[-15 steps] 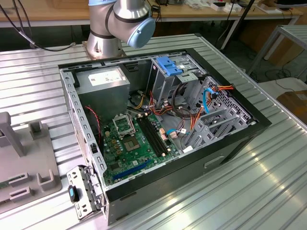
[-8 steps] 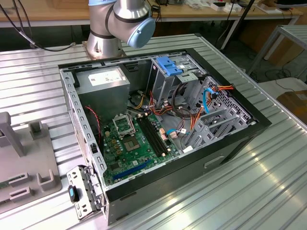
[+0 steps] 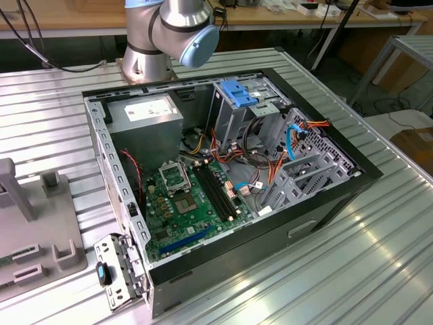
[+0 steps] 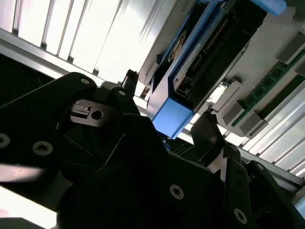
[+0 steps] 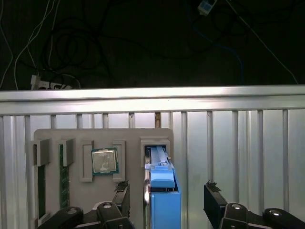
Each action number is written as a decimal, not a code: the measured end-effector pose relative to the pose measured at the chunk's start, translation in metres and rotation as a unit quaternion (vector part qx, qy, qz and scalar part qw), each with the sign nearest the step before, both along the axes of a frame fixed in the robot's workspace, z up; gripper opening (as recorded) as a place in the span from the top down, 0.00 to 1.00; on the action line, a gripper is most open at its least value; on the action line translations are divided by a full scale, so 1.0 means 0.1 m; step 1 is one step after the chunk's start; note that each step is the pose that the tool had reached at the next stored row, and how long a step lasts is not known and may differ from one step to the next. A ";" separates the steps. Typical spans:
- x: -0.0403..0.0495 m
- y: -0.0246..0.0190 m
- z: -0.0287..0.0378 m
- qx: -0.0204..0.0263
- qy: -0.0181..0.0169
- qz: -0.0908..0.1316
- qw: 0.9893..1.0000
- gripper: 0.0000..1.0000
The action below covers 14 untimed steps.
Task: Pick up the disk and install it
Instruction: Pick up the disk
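While the black two-finger gripper (image 5: 166, 187) hangs over the pale grey plastic parts tray (image 5: 133, 138), its jaws stand apart, one on either side of the flat grey metal disk with bright blue plastic side rails (image 5: 162, 180). The disk stands on edge in a narrow slot of that tray, and a gap shows between each of the fingers (image 5: 214, 200) and the blue rails, so nothing is clamped. In the second wrist view the disk (image 4: 190, 67) runs between the two fingertips of the gripper (image 4: 169, 98), its blue end nearest the black gripper body.

Just beside the disk's slot, a square silver processor chip (image 5: 104, 161) lies in its own recess, and a green memory stick (image 5: 63, 167) sits in a slot further along.

In the exterior view the tray (image 3: 40, 230) lies on the ribbed silver metal table (image 3: 379, 257) at the exterior view's left of the open black computer case (image 3: 325, 203). Inside the case are a green motherboard (image 3: 179, 200), a grey power-supply box (image 3: 145, 112) at the far side and a blue-topped grey metal drive cage (image 3: 240, 95). The silver robot arm (image 3: 166, 30) rises beyond the case.
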<state>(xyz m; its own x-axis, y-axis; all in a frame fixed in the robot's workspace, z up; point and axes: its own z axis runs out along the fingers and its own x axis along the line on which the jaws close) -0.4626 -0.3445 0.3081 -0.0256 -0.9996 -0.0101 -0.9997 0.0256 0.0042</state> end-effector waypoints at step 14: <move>-0.015 -0.026 -0.002 0.004 -0.011 0.002 1.000 0.28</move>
